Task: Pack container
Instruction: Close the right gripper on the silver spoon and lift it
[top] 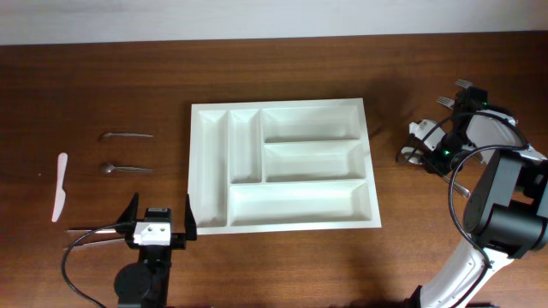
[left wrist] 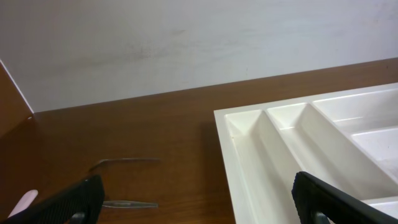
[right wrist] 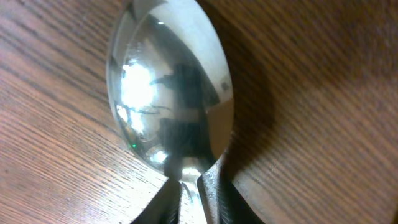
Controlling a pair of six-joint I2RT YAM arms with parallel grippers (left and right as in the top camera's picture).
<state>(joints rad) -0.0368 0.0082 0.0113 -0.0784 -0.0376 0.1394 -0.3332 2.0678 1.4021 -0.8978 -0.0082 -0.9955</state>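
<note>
The white container (top: pixel 193 162), a cutlery tray with five compartments, lies at the table's middle with nothing in it. Its left part shows in the left wrist view (left wrist: pixel 249 155). My left gripper (top: pixel 160 207) is open and empty at the tray's front-left corner; its dark fingers (left wrist: pixel 199 208) straddle bare wood and the tray's edge. My right gripper (top: pixel 417 147) is right of the tray, down at the table. In the right wrist view its jaws (right wrist: pixel 200 190) are closing on the neck of a shiny metal spoon (right wrist: pixel 168 81) lying on the wood.
Two metal utensils (top: pixel 127 134) (top: pixel 126 168) and a pale plastic knife (top: pixel 60 186) lie left of the tray. The two utensils also show in the left wrist view (left wrist: pixel 127 161) (left wrist: pixel 129 203). Two forks (top: pixel 462 85) (top: pixel 443 101) lie at the far right. A thin utensil (top: pixel 92 229) lies by the left arm.
</note>
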